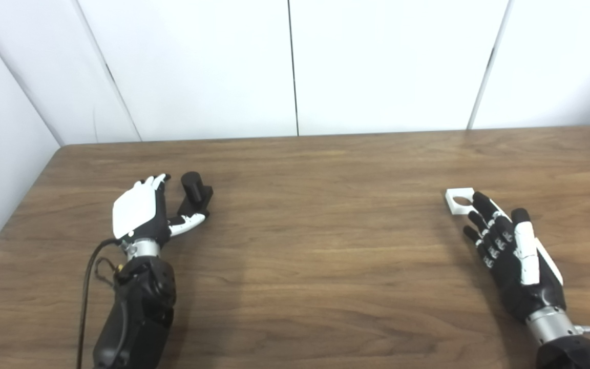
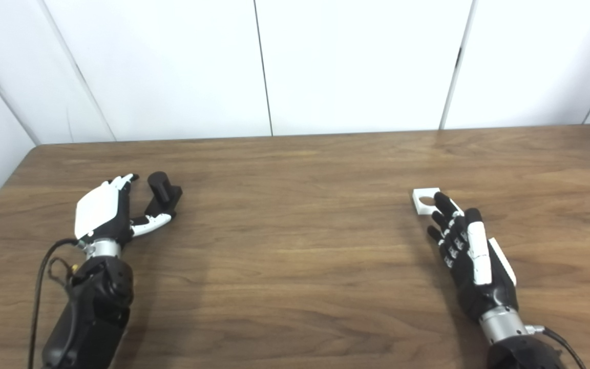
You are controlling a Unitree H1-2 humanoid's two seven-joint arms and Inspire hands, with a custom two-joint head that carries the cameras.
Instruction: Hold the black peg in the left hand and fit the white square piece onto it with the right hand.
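At the far left, the left arm comes up from the bottom edge, with a black cable (image 1: 86, 287) that hangs beside its forearm. The left hand (image 1: 141, 212) is on the left part of the wooden table (image 1: 325, 246), with its white back plate turned toward the camera and its fingers (image 1: 155, 181) stretched out toward the wall. The hand is open and holds nothing — the thumb (image 1: 188, 222) is spread out to the right, and its tip is at the near edge of the black peg's base; I cannot tell if it really touches. The black peg (image 1: 195, 193) stands upright on the table just to the right of the fingers, a short round post on a dark square base, in the space between the fingers and the thumb. The middle of the table is bare wood. Far to the right, well apart from the peg, the white square piece (image 1: 460, 201) lies flat on the table, and its round hole shows the wood through it. The right hand (image 1: 510, 246) is held well above the table just in front of this piece, palm turned to the left, with the fingers straight and a little apart — it is open and grasps nothing. Its longest fingertip (image 1: 479, 198) points toward the white piece but is higher up and does not touch it. Behind the table stands a wall of white panels (image 1: 392, 61).
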